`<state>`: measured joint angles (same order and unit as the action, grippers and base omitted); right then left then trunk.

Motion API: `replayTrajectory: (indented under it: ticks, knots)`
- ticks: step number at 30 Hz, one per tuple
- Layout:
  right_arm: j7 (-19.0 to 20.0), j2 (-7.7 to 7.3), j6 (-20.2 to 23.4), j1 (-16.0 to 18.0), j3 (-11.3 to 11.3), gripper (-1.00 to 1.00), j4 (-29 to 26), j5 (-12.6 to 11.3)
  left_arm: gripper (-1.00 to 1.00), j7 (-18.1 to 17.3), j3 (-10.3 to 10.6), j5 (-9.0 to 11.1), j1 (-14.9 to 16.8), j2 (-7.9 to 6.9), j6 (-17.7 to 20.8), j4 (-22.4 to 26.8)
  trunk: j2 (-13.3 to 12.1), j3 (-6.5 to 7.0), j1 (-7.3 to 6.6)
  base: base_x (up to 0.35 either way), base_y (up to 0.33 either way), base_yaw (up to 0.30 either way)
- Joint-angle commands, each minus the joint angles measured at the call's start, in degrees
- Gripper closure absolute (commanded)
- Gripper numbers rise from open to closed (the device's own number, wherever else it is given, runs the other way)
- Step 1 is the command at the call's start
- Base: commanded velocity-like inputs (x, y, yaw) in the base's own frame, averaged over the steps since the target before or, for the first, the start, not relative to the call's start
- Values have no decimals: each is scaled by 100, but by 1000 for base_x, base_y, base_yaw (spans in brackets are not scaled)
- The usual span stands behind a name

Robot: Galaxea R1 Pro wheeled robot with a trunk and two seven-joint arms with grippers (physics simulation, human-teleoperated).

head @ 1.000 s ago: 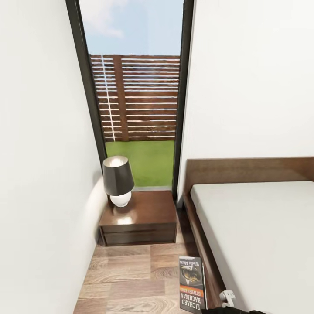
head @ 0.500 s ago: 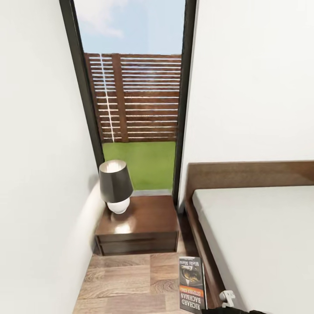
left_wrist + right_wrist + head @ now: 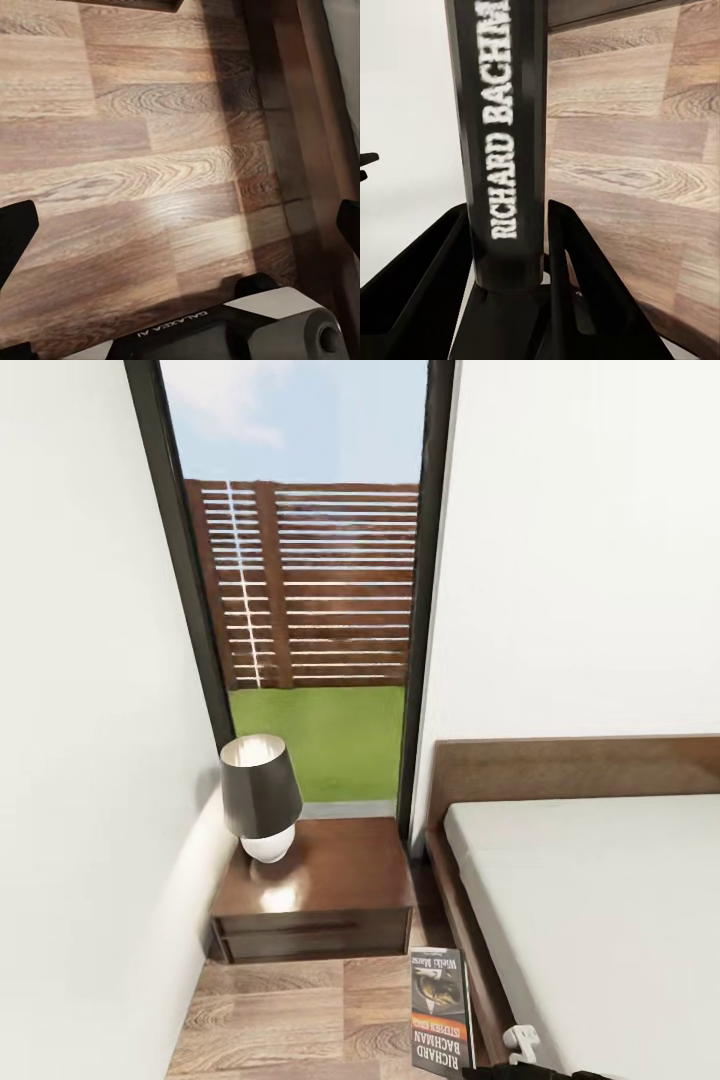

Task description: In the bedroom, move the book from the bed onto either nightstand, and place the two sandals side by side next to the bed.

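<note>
Book: showing at the bottom of the head view, cover facing up, lettering upside down, over the floor just beside the bed frame; in the right wrist view its dark spine with white "RICHARD BACHMAN" lettering is standing between the two fingers.
Right gripper: clamping the book by its spine, a black finger pressing on each side, the opening no wider than the book's thickness.
Left gripper: spread wide and carrying nothing, one dark fingertip sitting at each side edge of the left wrist view, plank floor lying between them.
Bed: lying at the right of the head view, grey mattress inside a dark brown frame, headboard against the white wall.
Nightstand: standing in the corner between the left wall and the bed, in front of the window, well ahead of the book.
Lamp: sitting on the nightstand's far left part, dark shade over a white round base.
Window: tall and dark-framed, giving onto grass, a slatted wooden fence and sky.
Floor: brown wood planks running beside the bed frame.
</note>
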<state>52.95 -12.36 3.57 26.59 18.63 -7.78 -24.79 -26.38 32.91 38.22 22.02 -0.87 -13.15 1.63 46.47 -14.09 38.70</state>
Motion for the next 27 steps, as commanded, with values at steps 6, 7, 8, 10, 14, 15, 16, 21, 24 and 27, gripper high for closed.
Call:
replayTrajectory:
  ticks: [6, 7, 8, 10, 14, 15, 16, 21, 24, 27]
  knots:
    - [14, -4, 38, 4, 35, 100, -4, -61, -100, -162, 21, 46, 4, -92, -29, 26, 6, -8, 1, 1, 0, 0]
    - [14, -4, 38, 4, 35, 100, -3, -61, -100, -297, 7, 49, 4, -166, -28, 40, 6, -8, 1, 0, 0, 0]
    - [14, -4, 39, 4, 35, 100, -3, -61, -100, -397, 1, 52, 6, -212, -25, 51, 6, -8, 1, 0, 0, 0]
    - [14, -4, 37, 4, 35, 100, -4, -61, -100, -1006, -14, 85, 33, -417, -3, 161, 6, -8, 1, 0, 0, 0]
    - [14, -4, 38, 4, 35, 100, -3, -61, -100, -2116, -70, 387, 126, -849, 270, 711, 6, -8, 1, 0, 0, 0]
    - [14, -4, 38, 4, 35, 100, -3, -61, -100, -2259, -84, 541, 196, -963, 557, 993, 6, -8, 1, 0, 0, 0]
    - [14, -4, 38, 4, 35, 100, -4, -61, -100, -2348, -100, 714, 279, -1073, 931, 1324, 6, -8, 1, 0, 0, 0]
    - [14, -4, 37, 4, 35, 100, -4, -61, -100, -2340, -334, 1274, 460, -1528, 2069, 2613, 6, -8, 1, 0, 0, 0]
    - [16, -4, 38, 4, 35, 100, -4, -61, -100, -2211, -519, 1365, 483, -1609, 2229, 2902, 6, -8, 1, 0, 0, 0]
    - [25, -4, 39, 4, 33, 100, -8, -71, -100, -2183, -557, 1378, 487, -1671, 2254, 2946, 6, -8, 1, 0, 0, 0]
